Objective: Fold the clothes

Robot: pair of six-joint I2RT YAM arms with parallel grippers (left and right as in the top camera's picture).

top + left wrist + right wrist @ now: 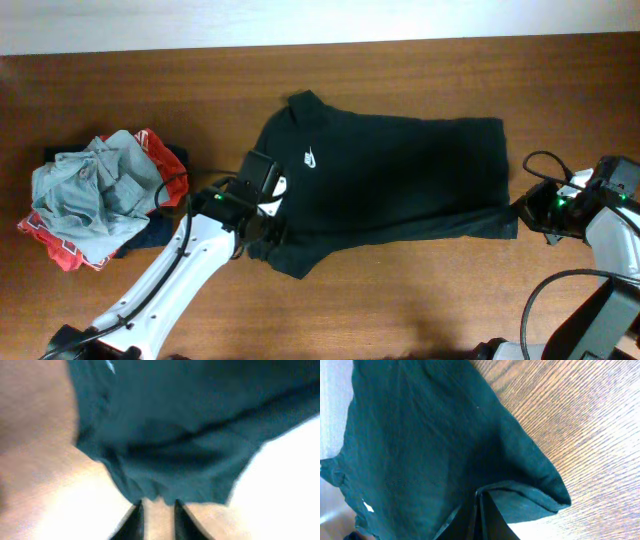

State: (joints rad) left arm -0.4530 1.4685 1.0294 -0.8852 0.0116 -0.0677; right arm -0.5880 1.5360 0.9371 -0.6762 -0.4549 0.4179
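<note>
The black T-shirt (400,180) lies mid-tabletop, its 6 o'clock edge seemingly turned over — folding barely begun. The left end effector (156,506) stands slightly apart, empty; the right end effector (478,494) clamps the 3 o'clock hem. The pile (100,195) at 9 o'clock waits.

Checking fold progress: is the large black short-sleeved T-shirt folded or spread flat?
Mostly spread: the black T-shirt lies open, white logo up; only its lower edge is doubled over.

Looks like a robot lab bench: white arms (175,270) are working either side of the black T-shirt (400,180), cables (541,153) are trailing beside it, and a bare wooden surface (400,60) is stretching around it.
</note>
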